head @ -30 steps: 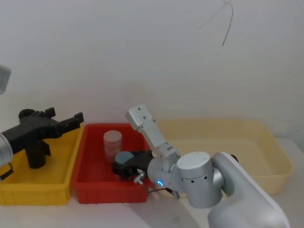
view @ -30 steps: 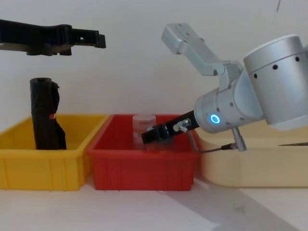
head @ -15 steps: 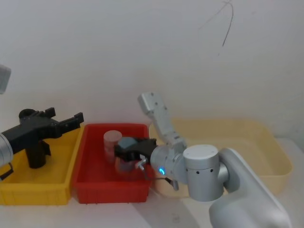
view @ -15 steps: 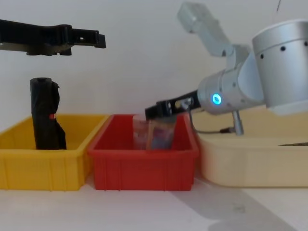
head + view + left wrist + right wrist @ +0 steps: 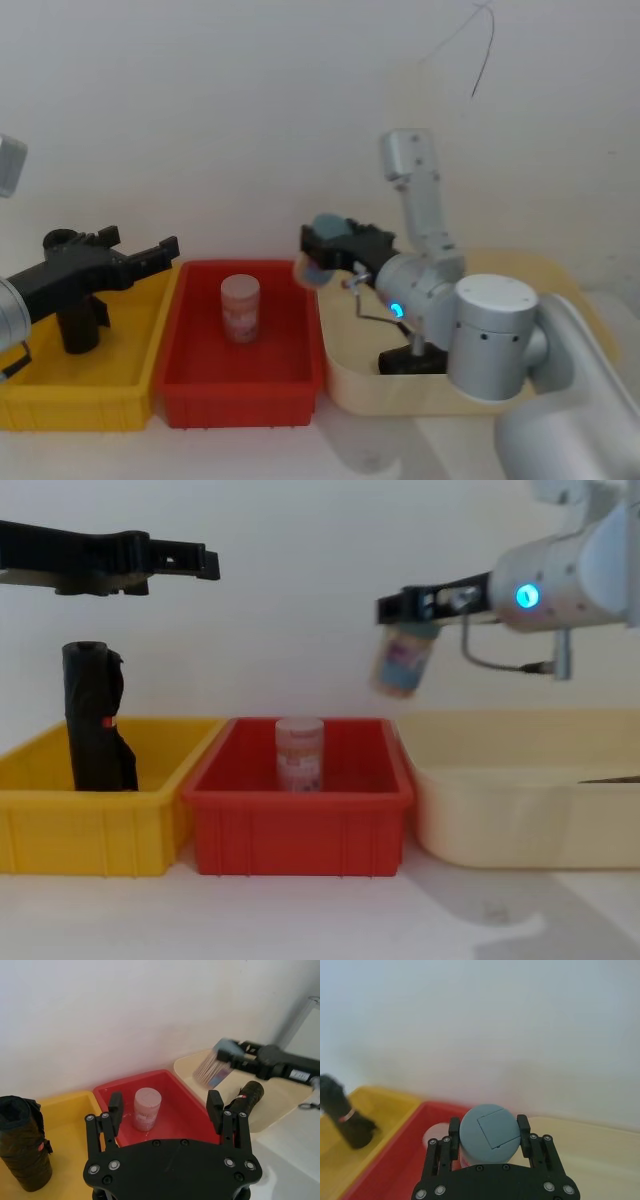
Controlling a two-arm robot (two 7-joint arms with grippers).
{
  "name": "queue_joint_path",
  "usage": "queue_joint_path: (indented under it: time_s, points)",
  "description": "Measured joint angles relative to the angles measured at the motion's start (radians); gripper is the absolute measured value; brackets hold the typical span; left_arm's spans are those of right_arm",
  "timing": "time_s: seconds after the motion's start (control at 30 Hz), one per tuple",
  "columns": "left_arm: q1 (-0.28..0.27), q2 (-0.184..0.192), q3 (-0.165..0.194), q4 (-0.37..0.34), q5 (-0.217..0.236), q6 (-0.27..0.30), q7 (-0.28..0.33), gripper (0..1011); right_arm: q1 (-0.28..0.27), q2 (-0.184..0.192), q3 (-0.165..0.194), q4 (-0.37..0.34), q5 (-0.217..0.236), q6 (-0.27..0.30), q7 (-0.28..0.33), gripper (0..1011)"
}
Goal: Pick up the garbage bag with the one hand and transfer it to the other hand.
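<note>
Half-blurred jar (image 5: 402, 666) hangs in right pincer (image 5: 398, 607).

You see a yellow plastic bin (image 5: 100, 820) beside a red plastic bin (image 5: 300, 825) and a cream plastic tub (image 5: 520, 820). The upright black plastic roll (image 5: 95, 720) carries a small red mark; the lifted bottle's cap (image 5: 489, 1132) is grey-blue.

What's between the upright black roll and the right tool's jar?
Chest view: a pink jar standing in the red bin, lower than the grey-lidded jar in the right tool. The left tool hovers over the black roll.
</note>
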Motion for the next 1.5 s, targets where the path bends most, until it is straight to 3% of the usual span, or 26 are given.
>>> queue_joint_path:
  time_s: [0.37, 0.53, 0.73, 0.77, 1.1, 1.5]
  points:
    - [0.0, 0.0, 0.0, 0.0, 0.0, 0.0, 0.0, 1001, -0.056, 0.027, 0.123, -0.081, 0.007, -0.063, -0.06, 667]
    - [0.0, 0.0, 0.0, 0.0, 0.0, 0.0, 0.0, 1001, -0.087, 0.044, 0.174, -0.091, 0.009, -0.115, -0.075, 793]
    - [0.0, 0.0, 0.0, 0.0, 0.0, 0.0, 0.0, 1001, -0.122, 0.063, 0.2, -0.102, 0.007, -0.184, -0.069, 954]
    - [0.0, 0.0, 0.0, 0.0, 0.0, 0.0, 0.0, 1001, -0.126, 0.065, 0.202, -0.104, 0.007, -0.195, -0.065, 996]
    - [0.0, 0.0, 0.0, 0.0, 0.0, 0.0, 0.0, 1001, -0.186, 0.095, 0.197, -0.145, 0.012, -0.262, -0.008, 1000]
    - [0.0, 0.0, 0.0, 0.0, 0.0, 0.0, 0.0, 1001, -0.278, 0.14, 0.143, -0.227, 0.035, -0.31, 0.103, 1000]
